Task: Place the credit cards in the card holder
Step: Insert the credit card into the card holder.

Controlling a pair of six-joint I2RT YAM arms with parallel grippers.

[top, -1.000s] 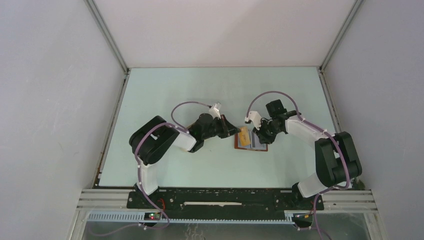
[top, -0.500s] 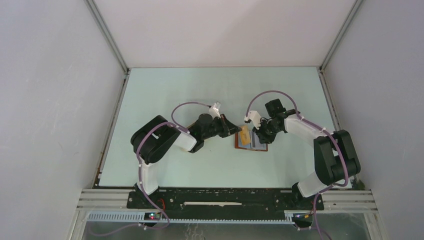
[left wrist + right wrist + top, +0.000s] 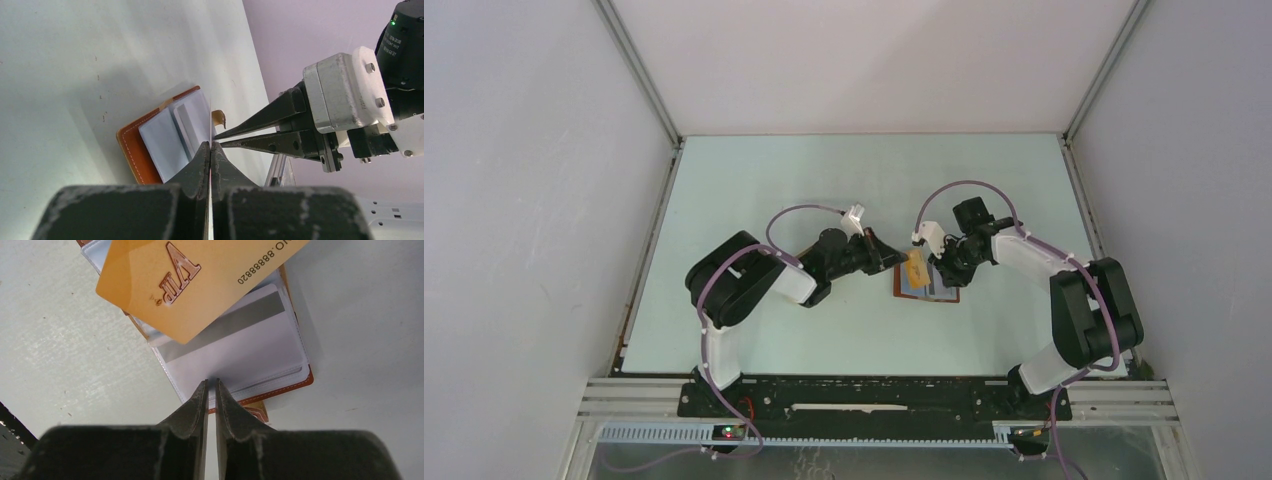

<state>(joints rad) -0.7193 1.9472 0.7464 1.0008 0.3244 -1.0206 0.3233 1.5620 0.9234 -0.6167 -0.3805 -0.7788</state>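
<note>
The orange card (image 3: 200, 280), stamped VIP with a number printed along one edge, sat tilted over the open card holder (image 3: 132, 152), one corner crossing in front of the clear sleeves (image 3: 170, 360). I could not tell whether that corner touched them. On my left wrist feed the card showed only edge-on, as a thin line between the tips of the left gripper (image 3: 210, 147), whose jaws were clamped together on it.

The card holder lay spread flat near the middle of the pale table (image 3: 824, 170), between the two arms, its stitched brown leather showing round the rim. A white card (image 3: 250, 347) with a grey stripe sat in one sleeve, and a small brown tab (image 3: 256, 413) stuck out past the leather edge.

The right gripper (image 3: 210, 385) pointed in from the opposite side, its tips just beside the orange card's edge and low over the rim of the sleeves. Its jaws stood nearly together with a thin slit between them, and I could not tell whether they nipped anything
</note>
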